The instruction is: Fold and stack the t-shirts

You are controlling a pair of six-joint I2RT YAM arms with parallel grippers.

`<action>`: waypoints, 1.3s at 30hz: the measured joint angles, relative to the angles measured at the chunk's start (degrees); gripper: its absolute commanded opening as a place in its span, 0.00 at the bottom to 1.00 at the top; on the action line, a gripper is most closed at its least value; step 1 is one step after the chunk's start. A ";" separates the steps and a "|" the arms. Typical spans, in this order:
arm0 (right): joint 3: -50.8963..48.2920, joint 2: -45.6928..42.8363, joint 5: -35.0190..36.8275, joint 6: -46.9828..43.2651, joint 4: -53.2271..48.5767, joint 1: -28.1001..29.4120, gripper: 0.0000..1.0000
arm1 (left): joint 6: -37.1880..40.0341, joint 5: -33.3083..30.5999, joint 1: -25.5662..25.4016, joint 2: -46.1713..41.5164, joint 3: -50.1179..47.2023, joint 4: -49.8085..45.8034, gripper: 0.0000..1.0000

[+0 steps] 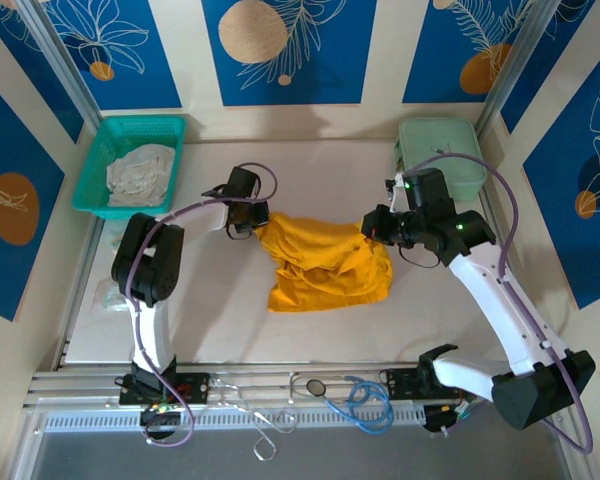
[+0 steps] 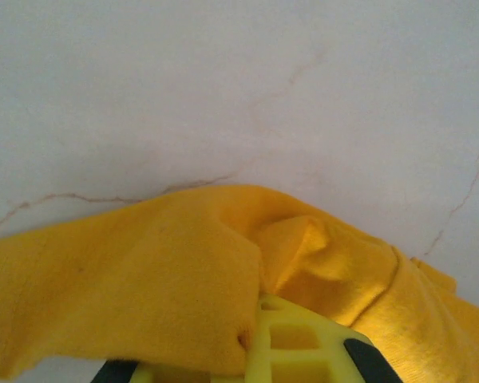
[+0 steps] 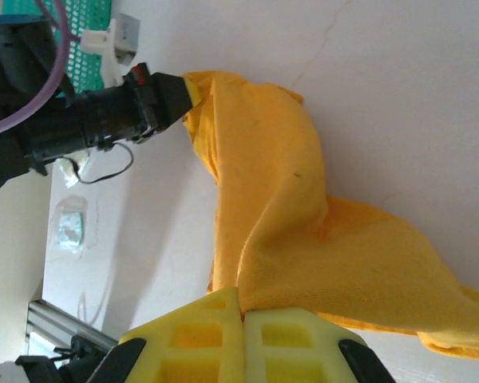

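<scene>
I see the t-shirt lying mid-way on the table, between my left gripper and right gripper. Behind it, the basket at far left holds the other garment; the case sits far right.

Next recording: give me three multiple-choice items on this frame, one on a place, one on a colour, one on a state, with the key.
1. Where does the pale cloth lie?
A in the teal basket
B on the floor
C hung on the wall

2. What colour is the t-shirt between the arms?
A white
B mustard-orange
C blue

3. How is the right gripper?
A open in the air
B shut on the t-shirt
C shut on the basket

Key: 1 A, it sits inside the basket at the far left; 2 B, plain in every view; 3 B, its yellow fingers pinch the cloth.
</scene>
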 measured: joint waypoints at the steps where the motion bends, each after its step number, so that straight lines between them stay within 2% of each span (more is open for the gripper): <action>1: 0.00 0.28 0.02 -0.31 -0.02 -0.50 0.00 | 0.28 -0.35 0.07 -0.74 0.00 -0.74 0.00; 6: 0.96 6.16 0.63 -2.51 0.15 -3.48 0.00 | 2.34 -3.23 0.66 -9.07 0.02 -5.60 0.00; 9: 4.44 14.08 0.83 -4.50 1.36 -4.72 0.00 | 3.78 -5.53 1.44 -16.72 0.72 -8.83 0.00; 13: 14.73 26.69 0.17 -6.86 3.34 -5.07 0.00 | 5.88 -9.09 2.67 -26.75 3.41 -13.09 0.00; 18: 40.00 45.16 -2.08 -9.46 3.76 -3.48 0.00 | 8.26 -12.09 3.15 -36.85 7.02 -19.30 0.00; 20: 55.19 54.18 -2.54 -11.02 1.90 -1.95 0.00 | 8.83 -11.93 3.15 -39.98 7.93 -21.55 0.00; 23: 80.39 68.15 -2.86 -13.31 -2.34 0.59 0.00 | 8.85 -10.01 3.13 -43.87 8.15 -25.00 0.00; 25: 92.30 74.55 -3.13 -14.03 -4.44 1.75 0.00 | 8.85 -7.54 2.93 -45.79 8.11 -26.99 0.00; 26: 94.77 76.00 -3.50 -14.05 -5.07 2.32 0.00 | 8.83 -5.99 2.62 -46.66 7.91 -27.74 0.00; 28: 93.31 75.56 -4.31 -13.97 -5.46 2.97 0.00 | 8.79 -2.80 1.73 -48.06 6.93 -28.30 0.00; 30: 85.88 72.67 -4.57 -13.90 -3.54 2.86 0.00 | 8.61 0.28 -0.09 -49.00 5.33 -28.26 0.00; 32: 77.57 69.75 -4.50 -13.77 -2.08 2.10 0.00 | 8.59 2.89 -3.58 -49.00 3.50 -28.02 0.00; 34: 73.77 69.20 -4.26 -13.79 -1.97 1.14 0.00 | 8.61 4.81 -7.96 -47.45 2.10 -27.43 0.00; 39: 71.63 69.22 -2.58 -14.88 -3.65 -0.92 0.00 | 7.96 9.07 -18.10 -39.12 -1.46 -21.68 0.00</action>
